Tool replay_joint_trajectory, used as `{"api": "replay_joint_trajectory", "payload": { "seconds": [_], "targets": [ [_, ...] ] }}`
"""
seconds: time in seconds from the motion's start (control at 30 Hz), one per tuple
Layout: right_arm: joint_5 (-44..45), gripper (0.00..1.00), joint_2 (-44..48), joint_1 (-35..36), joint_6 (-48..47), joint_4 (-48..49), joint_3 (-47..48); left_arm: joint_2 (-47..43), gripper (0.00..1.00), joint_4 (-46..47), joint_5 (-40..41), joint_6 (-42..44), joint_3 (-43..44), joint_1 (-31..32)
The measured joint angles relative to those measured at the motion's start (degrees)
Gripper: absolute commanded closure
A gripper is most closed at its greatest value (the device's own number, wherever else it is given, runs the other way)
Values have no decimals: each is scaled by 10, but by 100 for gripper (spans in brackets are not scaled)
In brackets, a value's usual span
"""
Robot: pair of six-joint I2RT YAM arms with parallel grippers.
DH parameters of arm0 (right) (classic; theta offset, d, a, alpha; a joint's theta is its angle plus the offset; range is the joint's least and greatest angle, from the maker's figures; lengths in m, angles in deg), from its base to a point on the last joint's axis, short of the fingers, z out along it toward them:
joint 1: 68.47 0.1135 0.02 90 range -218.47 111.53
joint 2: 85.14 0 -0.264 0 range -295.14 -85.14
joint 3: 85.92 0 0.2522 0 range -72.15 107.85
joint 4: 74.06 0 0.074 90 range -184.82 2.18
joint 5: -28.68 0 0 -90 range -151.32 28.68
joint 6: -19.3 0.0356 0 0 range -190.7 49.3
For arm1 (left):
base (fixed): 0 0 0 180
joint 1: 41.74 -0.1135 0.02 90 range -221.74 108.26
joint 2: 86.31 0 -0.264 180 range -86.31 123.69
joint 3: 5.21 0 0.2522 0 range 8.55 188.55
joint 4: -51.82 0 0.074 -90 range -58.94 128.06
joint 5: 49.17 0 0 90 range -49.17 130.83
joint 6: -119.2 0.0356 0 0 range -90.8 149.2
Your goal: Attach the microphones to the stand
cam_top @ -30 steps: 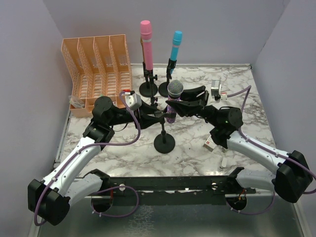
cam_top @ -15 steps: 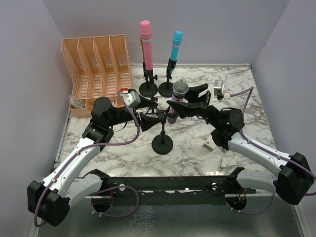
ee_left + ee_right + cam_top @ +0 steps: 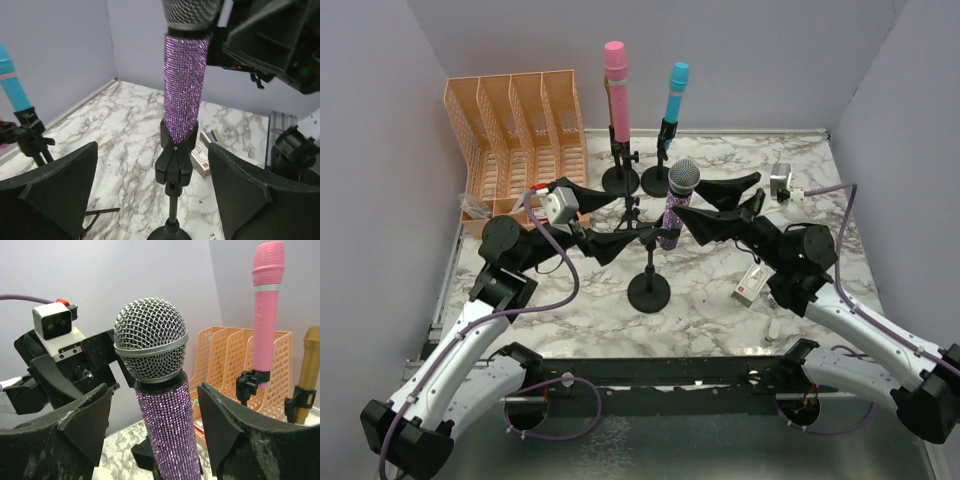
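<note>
I see the glittery purple microphone with the silver mesh head (image 3: pixel 671 220) standing upright in the clip of the black round-based stand (image 3: pixel 649 291) at frame centre. My left gripper (image 3: pixel 636 218) and right gripper (image 3: pixel 691 198) flank it, jaws spread wide, gripping nothing.

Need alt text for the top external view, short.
A glittery purple microphone stands upright in the clip of a black stand at centre, the left gripper and right gripper open around it, neither gripping. Behind, a pink microphone and a cyan microphone are mounted too, beside an orange file rack.
</note>
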Motion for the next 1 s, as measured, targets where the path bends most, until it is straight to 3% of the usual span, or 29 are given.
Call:
{"api": "replay_joint_trajectory", "payload": {
  "seconds": [0.23,0.47,0.67,0.87,1.0],
  "targets": [
    [49,27,108,0,14,-146,-2,-39,10,-15,122,-80,8,0],
    [119,29,194,0,51,-325,-37,-71,9,-126,204,-129,21,0],
    [213,29,204,0,101,-497,-69,-176,6,-231,355,-177,-53,0],
    [357,21,210,0,152,-670,-63,-248,6,-366,503,-219,-66,0],
    [450,1,224,0,181,-774,-22,-287,1,-421,556,-217,-62,0]
  ]
}}
